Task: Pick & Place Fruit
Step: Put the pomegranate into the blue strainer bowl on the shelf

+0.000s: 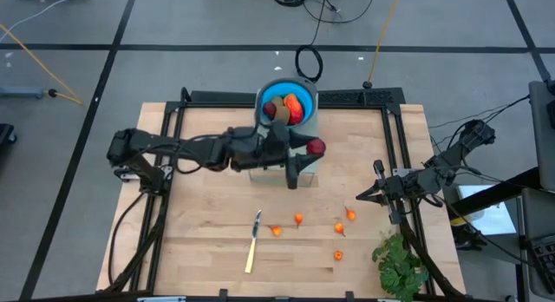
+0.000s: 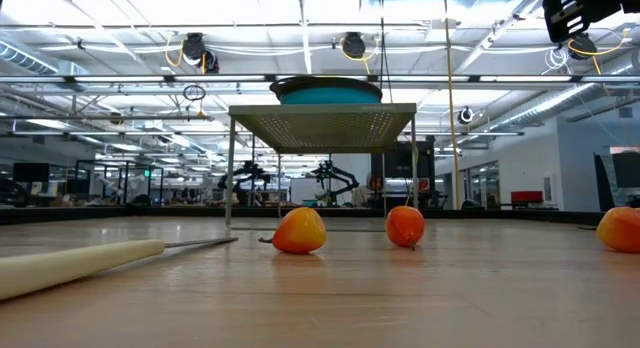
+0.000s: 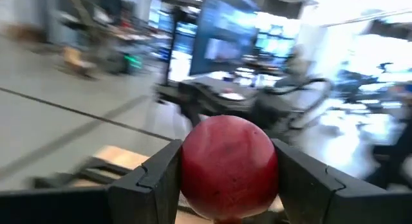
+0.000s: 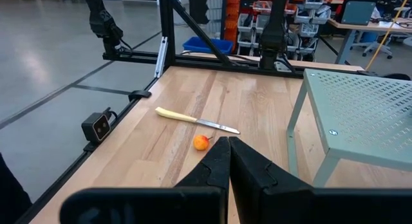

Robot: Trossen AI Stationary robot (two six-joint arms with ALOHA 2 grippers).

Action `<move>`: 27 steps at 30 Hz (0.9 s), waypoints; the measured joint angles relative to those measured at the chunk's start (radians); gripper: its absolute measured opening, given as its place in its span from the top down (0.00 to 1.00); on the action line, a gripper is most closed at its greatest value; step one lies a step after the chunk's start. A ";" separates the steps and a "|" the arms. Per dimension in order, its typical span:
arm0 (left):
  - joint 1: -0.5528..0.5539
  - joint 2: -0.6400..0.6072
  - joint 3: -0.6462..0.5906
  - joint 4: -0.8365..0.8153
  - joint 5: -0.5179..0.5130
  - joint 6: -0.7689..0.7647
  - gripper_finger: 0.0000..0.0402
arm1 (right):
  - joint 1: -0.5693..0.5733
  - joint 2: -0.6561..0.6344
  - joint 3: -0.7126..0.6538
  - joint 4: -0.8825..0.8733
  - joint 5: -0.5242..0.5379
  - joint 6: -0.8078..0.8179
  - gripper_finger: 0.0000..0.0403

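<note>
A dark red ball (image 3: 228, 165) sits between the fingers of my left gripper (image 1: 307, 149), raised above the table just near of the blue bowl (image 1: 284, 87). The bowl stands on a perforated grey-green stand (image 4: 360, 114) and holds a red-orange oblong fruit (image 1: 294, 107), an olive-brown oval (image 1: 281, 114) and a dark red ball (image 1: 270, 108). Several tiny orange bits (image 1: 298, 219) lie on the wooden table near its front. My right gripper (image 1: 360, 196) waits shut at the table's right, above the table. My left gripper pinches the dark red ball on two opposite sides (image 3: 188, 166) between its two fingers (image 3: 158, 179). The fingers reach in level from the table's left. The ball is lifted clear of the table and everything else.
A slim pale-handled knife (image 1: 253, 241) lies near the front edge, beside the orange bits. A leafy green bunch (image 1: 399, 265) lies at the front right corner. Black frame rails (image 1: 173, 128) run along the table's left, far and right sides.
</note>
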 joint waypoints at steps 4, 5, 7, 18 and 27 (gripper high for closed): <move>0.046 0.000 0.000 0.012 0.197 -0.074 0.48 | 0.000 0.000 0.000 -0.017 0.000 0.000 1.00; 0.055 0.000 0.000 0.021 0.239 -0.084 0.48 | 0.000 0.000 0.000 -0.023 0.000 0.000 1.00; 0.071 0.000 0.000 0.053 0.329 -0.097 0.48 | 0.000 0.000 0.000 -0.040 0.000 0.000 1.00; 0.099 0.000 0.000 0.413 0.808 -0.193 0.48 | 0.000 0.000 0.000 -0.049 0.000 0.000 1.00; 0.081 0.000 0.000 0.516 0.885 -0.205 0.48 | 0.000 0.000 0.000 -0.047 0.000 0.000 1.00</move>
